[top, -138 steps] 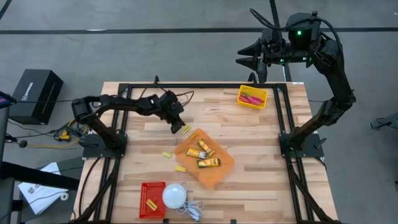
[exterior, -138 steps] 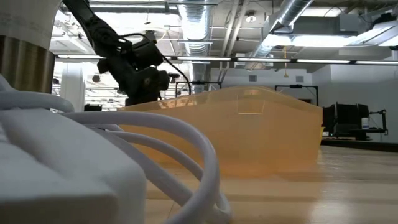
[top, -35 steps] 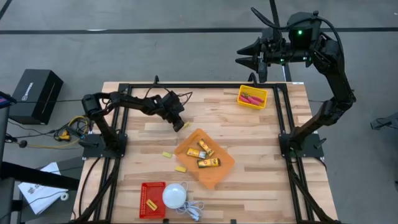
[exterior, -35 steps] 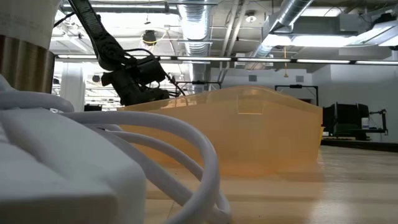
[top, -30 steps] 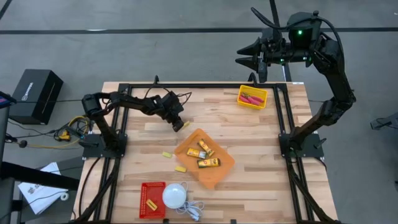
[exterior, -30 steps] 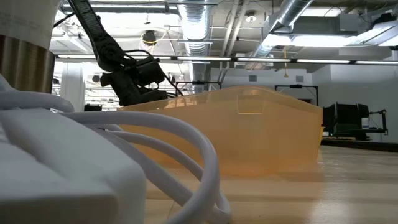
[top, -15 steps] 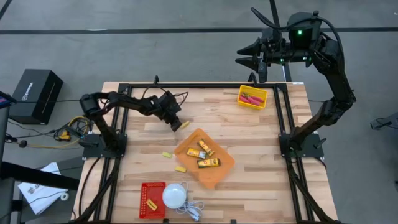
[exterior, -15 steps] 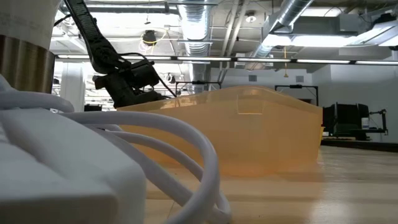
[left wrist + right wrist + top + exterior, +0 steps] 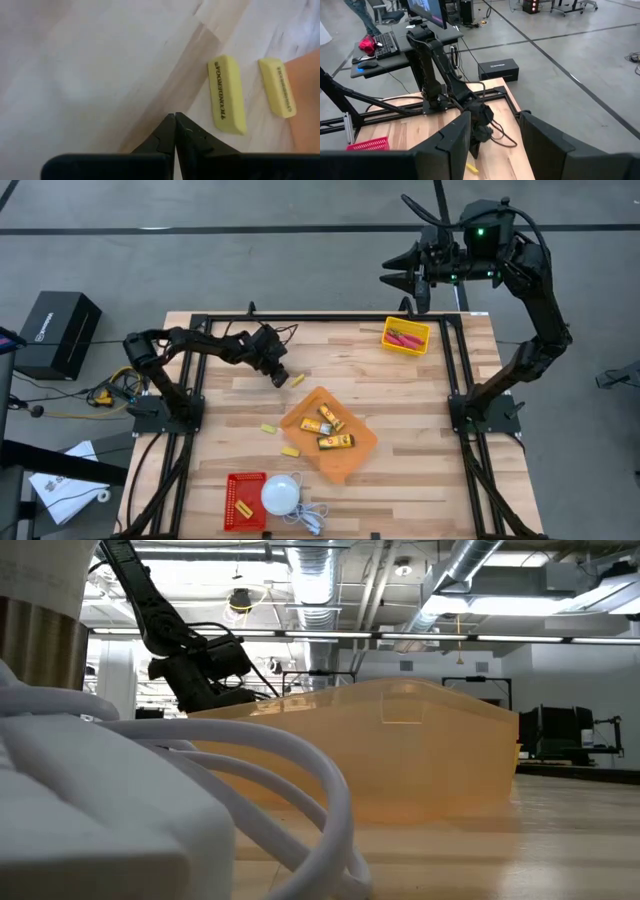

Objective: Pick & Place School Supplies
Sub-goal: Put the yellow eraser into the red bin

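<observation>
My left gripper (image 9: 279,378) is shut and points down at the wood, left of the orange tray (image 9: 352,450). Just beside its tips (image 9: 175,120) lies a yellow block with dark lettering (image 9: 227,95) (image 9: 277,87), flat on the table; the high view shows it as a yellow spot (image 9: 297,380). Three orange-yellow packets (image 9: 328,428) lie in the tray. Two more yellow blocks (image 9: 268,428) (image 9: 290,450) lie on the wood. Pink-handled scissors (image 9: 405,337) lie in the yellow bin (image 9: 422,345). My right gripper (image 9: 392,277) hangs open, high beyond the far edge.
A red bin (image 9: 232,515) with a yellow block in it and a white dome (image 9: 281,494) with a cord stand at the near edge. The dark frame rails (image 9: 300,320) run around the table. Bare wood lies between the tray and the yellow bin.
My left gripper has slid a little toward the table's left edge, staying shut and low. The yellow spot stays visible on its tray side in the high view.
</observation>
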